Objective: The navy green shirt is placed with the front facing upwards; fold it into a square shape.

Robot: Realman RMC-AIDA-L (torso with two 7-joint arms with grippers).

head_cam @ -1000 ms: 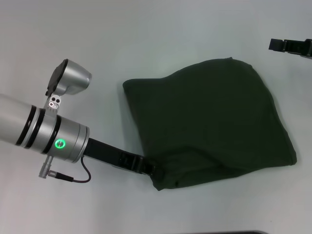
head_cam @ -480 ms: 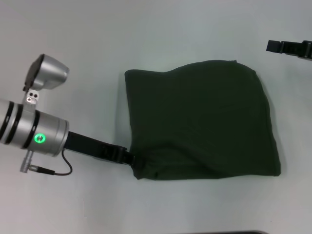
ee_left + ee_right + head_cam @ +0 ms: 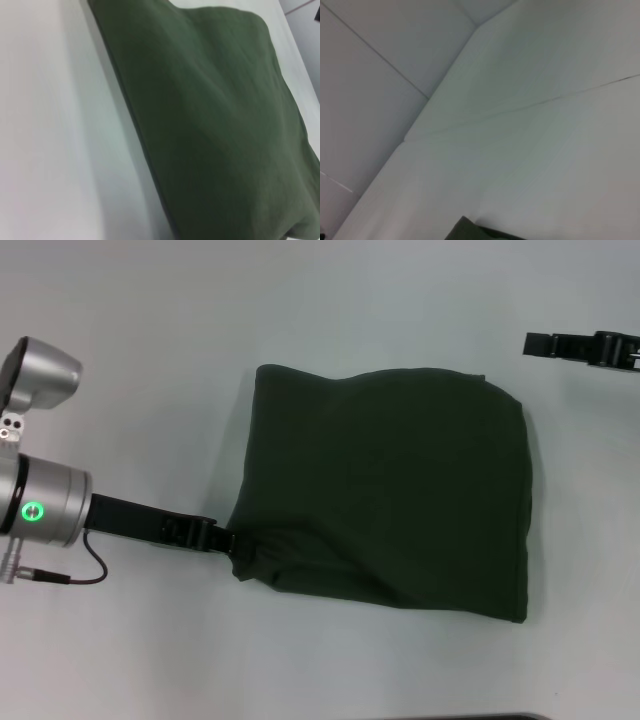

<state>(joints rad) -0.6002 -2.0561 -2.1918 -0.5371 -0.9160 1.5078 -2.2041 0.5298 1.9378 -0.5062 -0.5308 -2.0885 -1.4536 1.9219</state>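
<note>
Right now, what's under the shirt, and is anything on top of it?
The navy green shirt lies folded on the white table, with nothing on top. The left gripper meets its near-left corner, fingertips hidden in cloth. Anything beneath is covered. The right gripper is off the shirt.

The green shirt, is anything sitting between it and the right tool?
Nothing visible does. Only bare table lies between the right tool, off its far right corner, and the green shirt; the left tool grips the shirt's near-left corner.

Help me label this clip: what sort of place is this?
Probably a lab or test bench, not a home: a plain pale tabletop, bare but for the navy green shirt, with the left claw at its corner and the right claw off to the side.
</note>
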